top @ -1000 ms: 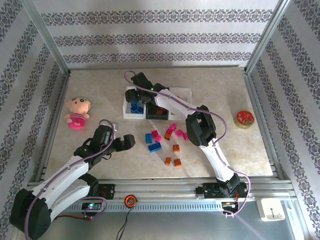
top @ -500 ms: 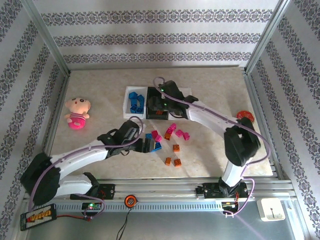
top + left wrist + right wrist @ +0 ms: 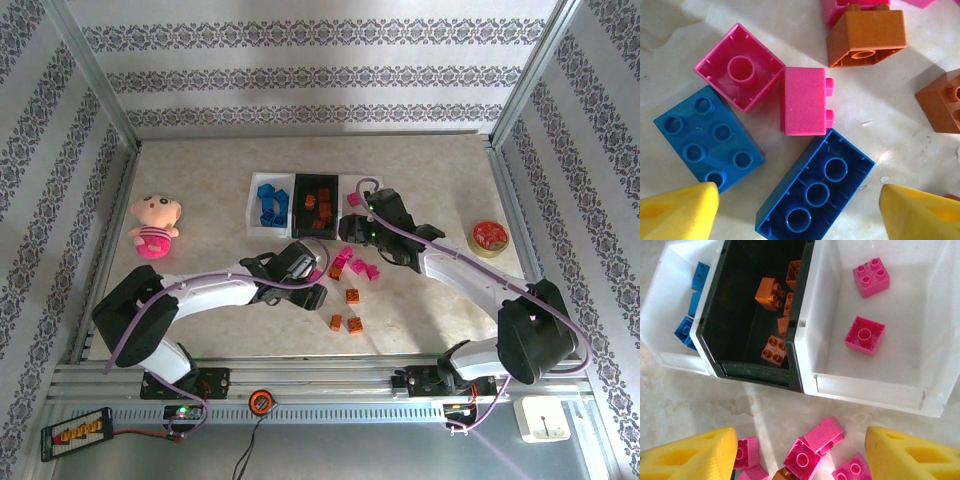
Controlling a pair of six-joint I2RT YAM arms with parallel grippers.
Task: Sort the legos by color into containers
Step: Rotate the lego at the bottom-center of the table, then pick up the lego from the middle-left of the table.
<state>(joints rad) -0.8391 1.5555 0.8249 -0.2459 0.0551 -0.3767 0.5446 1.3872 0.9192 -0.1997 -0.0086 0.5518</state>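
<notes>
Blue bricks fill the left white tray. Orange bricks lie in the black tray next to it, and two pink bricks in the right white tray. The three trays stand side by side just above the centre of the top view.

Loose bricks are scattered on the tabletop just below the trays, the pink ones nearer the trays and the orange ones lower in the frame.

At the left of that scatter the left tool is spread wide. Its yellow fingertips stand on either side of a dark blue brick, which lies underside up. Just beside it are a lighter blue brick, studs up, and two pink ones touching each other.

The right tool is also spread apart and holds nothing. It hangs over the loose pink bricks by the lower edge of the trays.

A pink doll lies at the left of the tabletop and a red tape roll at the right.
</notes>
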